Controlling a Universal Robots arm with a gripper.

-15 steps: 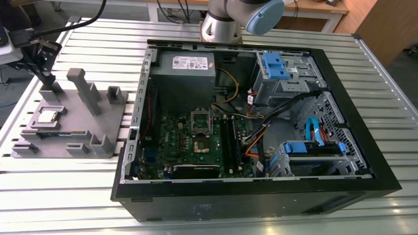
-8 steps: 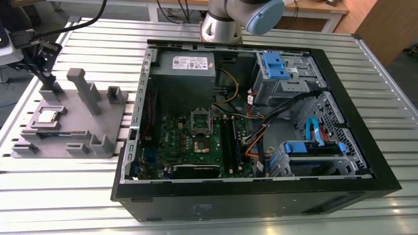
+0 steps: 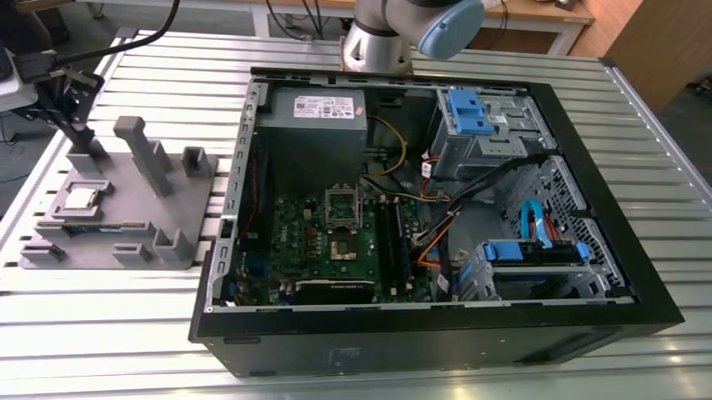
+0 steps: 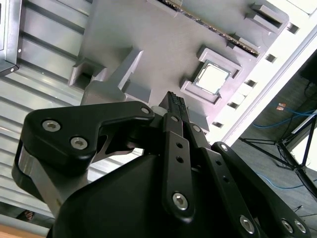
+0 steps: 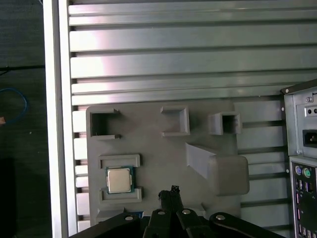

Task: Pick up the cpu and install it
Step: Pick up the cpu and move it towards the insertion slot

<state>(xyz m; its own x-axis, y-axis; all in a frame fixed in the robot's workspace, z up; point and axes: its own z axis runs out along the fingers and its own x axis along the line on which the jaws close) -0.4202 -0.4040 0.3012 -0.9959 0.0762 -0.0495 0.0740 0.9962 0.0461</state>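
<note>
Now the black gripper, fingers squeezed shut on nothing, hovers near the small shiny square cpu, so grabbing needs them opened first.

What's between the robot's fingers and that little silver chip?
Nothing loose. In the first wrist view, only a bare stretch of the grey holder plate separates the cpu from the gripper.

Silver cpu lies flat (seemingly seated) in grey fixture.

The gripper covers part of the grey fixture, perhaps a slot there.
</note>
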